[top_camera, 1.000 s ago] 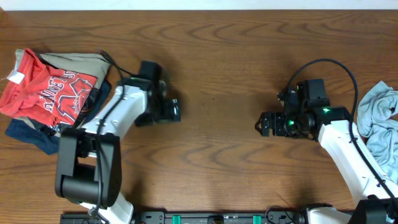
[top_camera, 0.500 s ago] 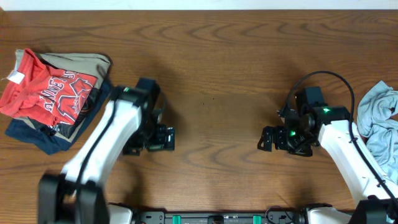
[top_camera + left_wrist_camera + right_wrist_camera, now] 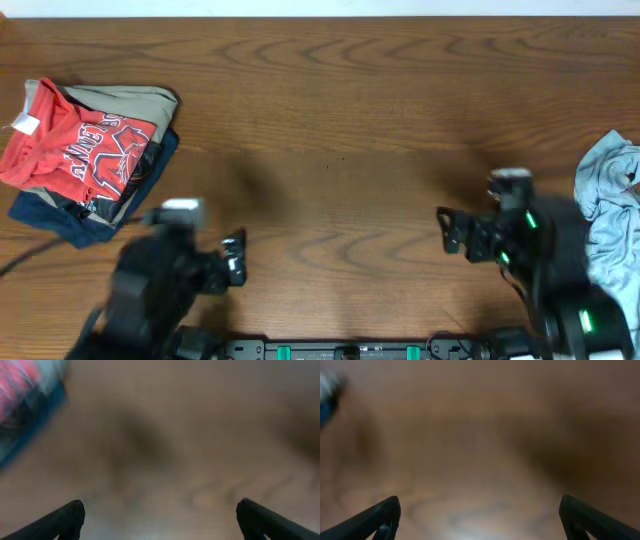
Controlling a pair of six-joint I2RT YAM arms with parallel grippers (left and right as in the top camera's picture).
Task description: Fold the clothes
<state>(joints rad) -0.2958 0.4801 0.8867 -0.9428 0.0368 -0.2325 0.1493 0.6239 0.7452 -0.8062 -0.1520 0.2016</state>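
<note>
The coral-red T-shirt (image 3: 85,150) lies at the far left of the table (image 3: 340,120), folded small with its lettering up and its white neck tag (image 3: 24,124) at the left corner. It tops a stack with a beige garment (image 3: 125,98) and a navy garment (image 3: 55,222) under it, which reads as the place for finished pieces. The pale grey-blue shirt (image 3: 612,200) sits crumpled at the right edge, well apart from that stack and plainly not yet folded, likely the piece to take up next. The left gripper (image 3: 234,262) and the right gripper (image 3: 448,230) are both raised well above the table toward the near side, blurred in the overhead view, over bare wood and touching no cloth. In each wrist view the fingers stand wide apart at the lower corners with nothing between them, so both jaws are released and empty. The right gripper is the nearer to the grey-blue shirt and the likelier to reach it.
</note>
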